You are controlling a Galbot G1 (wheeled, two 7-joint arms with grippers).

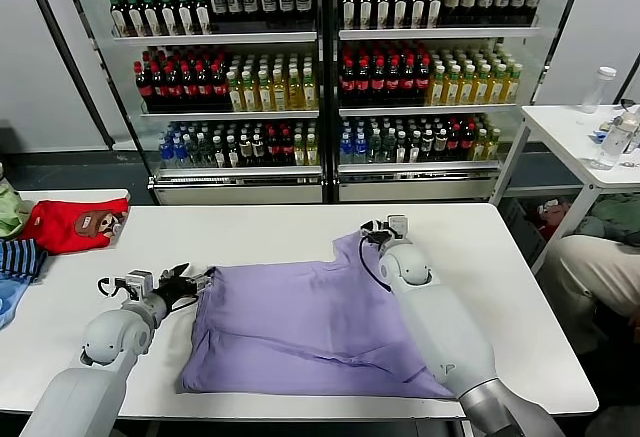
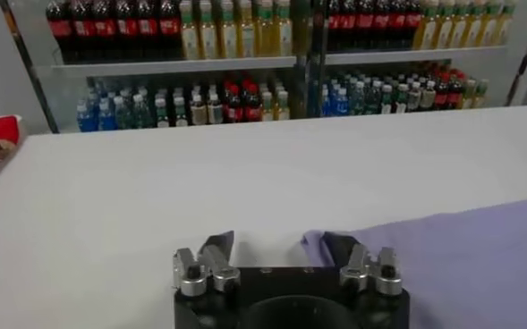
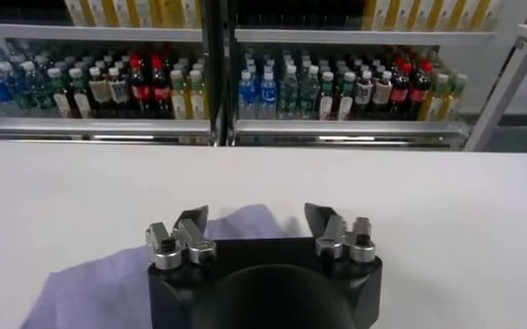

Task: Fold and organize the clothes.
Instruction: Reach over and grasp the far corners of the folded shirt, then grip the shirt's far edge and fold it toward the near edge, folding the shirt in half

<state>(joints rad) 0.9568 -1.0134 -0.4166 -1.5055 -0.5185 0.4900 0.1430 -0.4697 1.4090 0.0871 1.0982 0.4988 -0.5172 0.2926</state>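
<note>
lavender t-shirt (image 1: 310,327) spread flat on white table (image 1: 250,232), plain side up, partly folded, lying between the two arms. left gripper (image 1: 197,282) set low at the shirt's left edge, fingers (image 2: 218,246) spread with a clear gap; a corner of cloth seen just beside one fingertip, not yet pinched. right gripper (image 1: 383,229) placed at the end of the sleeve sticking out at the far right, fingers (image 3: 190,220) likewise spread, cloth bunched between and under them, no grip confirmed.

judged step: taking hold of corner and sleeve ahead of a fold. advised: press fingertips down to the tabletop so one layer slips between them, close both sides together, check for cloth inside the pinch before lifting, keep the two lifts level to avoid a skewed crease.

red garment (image 1: 72,224) and striped garment (image 1: 20,257) well apart, beyond the left fingers; not involved.
</note>
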